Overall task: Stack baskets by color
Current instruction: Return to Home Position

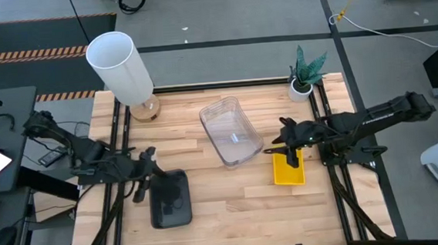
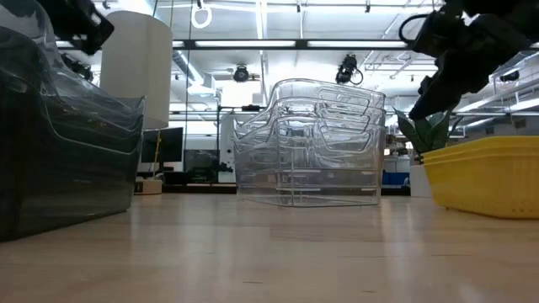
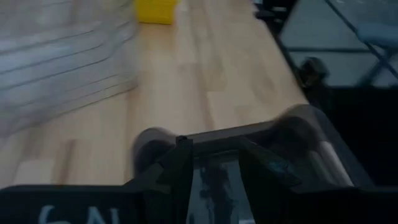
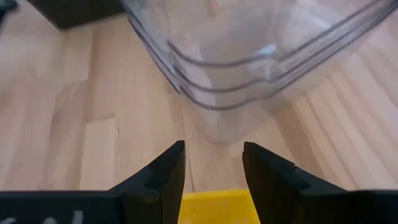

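Note:
Three stacks of baskets rest bottom-down on the wooden table. The clear stack (image 1: 231,131) is at the middle, the yellow stack (image 1: 289,169) right of it, and the dark grey stack (image 1: 170,199) at the near left. My left gripper (image 1: 144,182) hovers open above the grey stack's left rim (image 3: 249,140), fingers slanting down. My right gripper (image 4: 213,165) hangs open above the yellow stack's far end (image 4: 217,208), pointing at the clear stack (image 4: 249,56). In the low view both grippers stand clear above their stacks.
A tall white cylinder lamp (image 1: 121,67) stands at the far left corner and a small potted plant (image 1: 302,78) at the far right. Bare wood (image 1: 241,214) lies between the grey and yellow stacks toward the near edge.

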You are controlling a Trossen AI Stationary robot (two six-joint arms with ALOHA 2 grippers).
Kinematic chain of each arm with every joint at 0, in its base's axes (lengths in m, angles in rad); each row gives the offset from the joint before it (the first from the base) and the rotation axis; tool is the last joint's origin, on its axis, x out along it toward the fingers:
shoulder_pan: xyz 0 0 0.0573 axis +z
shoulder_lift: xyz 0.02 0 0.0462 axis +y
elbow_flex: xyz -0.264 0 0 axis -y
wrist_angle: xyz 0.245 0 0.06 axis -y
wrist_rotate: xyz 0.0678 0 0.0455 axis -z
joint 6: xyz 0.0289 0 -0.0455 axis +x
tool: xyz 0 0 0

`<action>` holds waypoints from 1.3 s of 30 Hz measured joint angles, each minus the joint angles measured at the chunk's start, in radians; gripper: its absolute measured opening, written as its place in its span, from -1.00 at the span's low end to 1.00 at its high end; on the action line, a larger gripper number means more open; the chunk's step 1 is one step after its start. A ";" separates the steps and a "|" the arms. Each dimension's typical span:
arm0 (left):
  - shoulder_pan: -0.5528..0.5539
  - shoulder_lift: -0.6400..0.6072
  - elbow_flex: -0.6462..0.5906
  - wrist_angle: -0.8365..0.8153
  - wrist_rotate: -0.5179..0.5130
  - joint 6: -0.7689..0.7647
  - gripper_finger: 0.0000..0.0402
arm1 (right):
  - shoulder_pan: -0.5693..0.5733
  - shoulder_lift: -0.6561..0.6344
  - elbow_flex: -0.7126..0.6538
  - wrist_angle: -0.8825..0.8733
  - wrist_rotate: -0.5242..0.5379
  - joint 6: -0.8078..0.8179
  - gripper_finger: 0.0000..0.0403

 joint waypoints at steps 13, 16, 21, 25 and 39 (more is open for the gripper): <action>0.003 -0.294 -0.060 -0.020 -0.239 0.040 -0.47 | -0.002 -0.256 -0.167 0.327 -0.051 -0.134 -0.18; 0.007 -0.341 -0.137 0.100 -0.283 0.084 -0.54 | -0.013 -0.293 -0.218 0.411 -0.055 -0.163 -0.18; 0.044 -0.378 -0.305 0.378 -0.267 0.169 -0.73 | -0.057 -0.319 -0.322 0.606 -0.102 -0.175 -0.18; 0.097 -0.407 -0.395 0.458 -0.263 0.189 -0.90 | -0.104 -0.323 -0.388 0.694 -0.154 -0.168 -0.18; 0.210 -0.571 -0.597 0.645 -0.183 0.202 -0.97 | -0.233 -0.324 -0.482 0.883 -0.262 -0.167 -0.32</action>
